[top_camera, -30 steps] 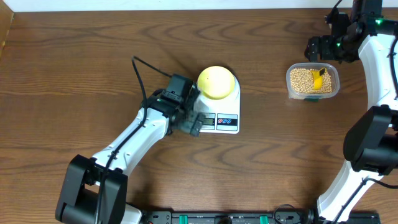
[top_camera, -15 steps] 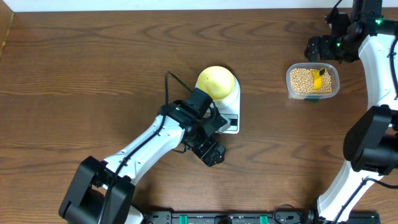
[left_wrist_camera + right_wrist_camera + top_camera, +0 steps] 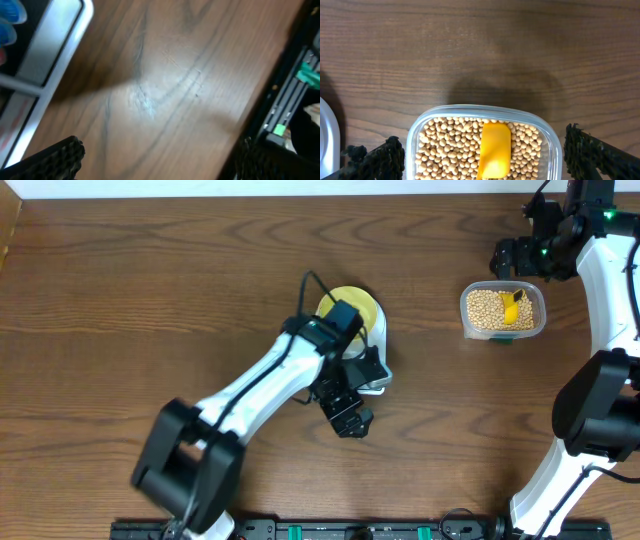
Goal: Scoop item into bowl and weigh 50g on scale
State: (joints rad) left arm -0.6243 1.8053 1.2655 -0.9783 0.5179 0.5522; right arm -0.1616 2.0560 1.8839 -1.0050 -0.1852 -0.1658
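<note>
Dark brown wood-grain table [image 3: 120, 300] fills our view, with a pale wall strip [image 3: 300, 188] behind it, beyond the scale. We log the scale [image 3: 380, 332] mid-table: white, flat, rectangular, smooth plastic, partly under the left arm. On it sits the bowl [image 3: 365, 305], round and matte yellow-green. The left gripper [image 3: 350, 418] hangs just off the scale's near edge, its black ribbed fingers spread, nothing between them.

Well right of the scale we see a clear rounded-square tub [image 3: 463, 310] holding the beans [image 3: 485, 308], small, round and tan. A glossy yellow scoop [image 3: 512, 308] lies on them. The right gripper [image 3: 512, 260] hangs over the tub's far side, jaws wide and empty.
</note>
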